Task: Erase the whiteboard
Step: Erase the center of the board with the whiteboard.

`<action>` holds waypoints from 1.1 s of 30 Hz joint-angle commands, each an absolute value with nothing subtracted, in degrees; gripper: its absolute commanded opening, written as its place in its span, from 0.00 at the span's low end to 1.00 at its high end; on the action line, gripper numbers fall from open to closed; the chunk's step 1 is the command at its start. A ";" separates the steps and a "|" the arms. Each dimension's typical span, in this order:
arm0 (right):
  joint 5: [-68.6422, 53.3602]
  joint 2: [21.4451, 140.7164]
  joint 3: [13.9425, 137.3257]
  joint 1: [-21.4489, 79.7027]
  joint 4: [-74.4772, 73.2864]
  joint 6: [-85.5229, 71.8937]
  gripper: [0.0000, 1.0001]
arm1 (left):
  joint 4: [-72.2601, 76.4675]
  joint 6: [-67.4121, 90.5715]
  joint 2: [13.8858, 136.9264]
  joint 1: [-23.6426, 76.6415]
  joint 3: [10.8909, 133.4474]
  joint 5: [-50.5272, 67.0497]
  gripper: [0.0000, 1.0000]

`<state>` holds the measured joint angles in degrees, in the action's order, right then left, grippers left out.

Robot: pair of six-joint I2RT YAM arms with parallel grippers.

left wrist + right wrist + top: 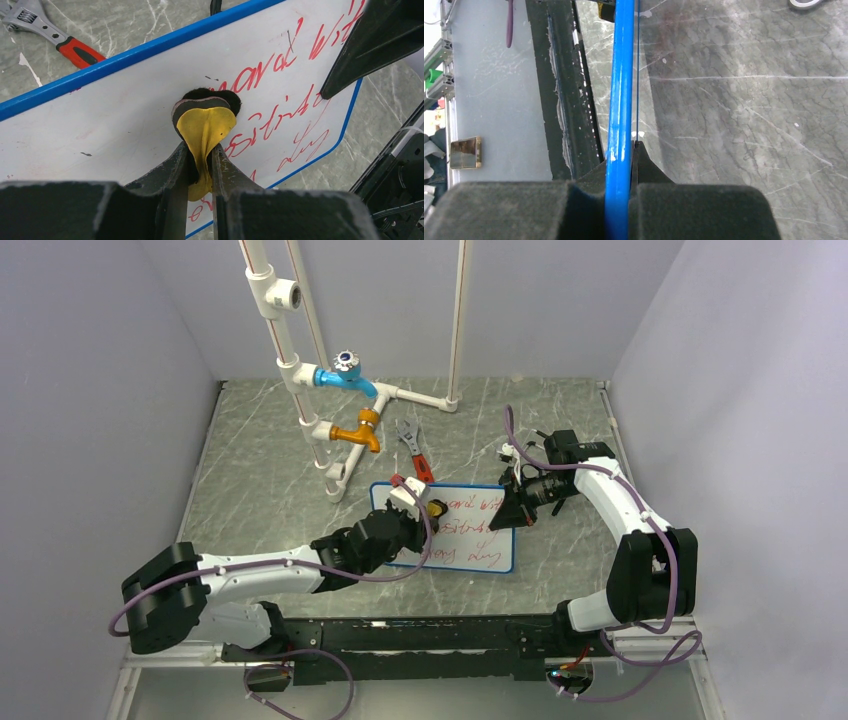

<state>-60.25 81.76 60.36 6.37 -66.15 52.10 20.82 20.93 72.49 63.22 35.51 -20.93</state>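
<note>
The whiteboard (478, 543) is held up at a tilt above the table's middle, blue-framed, with red handwriting across its right half. Its left part (95, 117) looks wiped white. My left gripper (424, 508) is shut on a yellow eraser (205, 125) whose black felt pad presses on the board next to the writing. My right gripper (513, 508) is shut on the board's right edge. In the right wrist view the blue frame (621, 85) runs between its fingers, with the right gripper (626, 146) clamped around it.
A red-handled wrench (412, 451) lies just behind the board, also seen in the left wrist view as the wrench (47, 32). A white pipe rig with a blue tap (345, 374) and an orange tap (360, 432) stands at the back left. Walls enclose three sides.
</note>
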 commanded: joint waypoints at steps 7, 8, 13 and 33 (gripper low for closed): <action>-61.89 80.80 60.18 7.75 -69.50 56.48 0.00 | 17.60 20.91 67.17 57.19 35.93 -26.61 0.00; -61.86 80.63 60.17 7.76 -69.38 56.43 0.00 | 16.45 21.18 66.93 57.15 36.34 -27.34 0.00; -61.81 80.74 60.20 7.82 -69.41 56.43 0.00 | 12.92 22.48 66.68 57.17 37.06 -30.74 0.00; -61.96 81.14 60.38 7.75 -69.74 56.69 0.00 | 15.14 16.95 75.45 64.95 41.38 -32.47 0.00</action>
<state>-60.27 81.76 60.36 6.28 -66.00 52.31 16.95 17.72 74.41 65.34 39.57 -26.44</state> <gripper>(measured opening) 0.039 0.217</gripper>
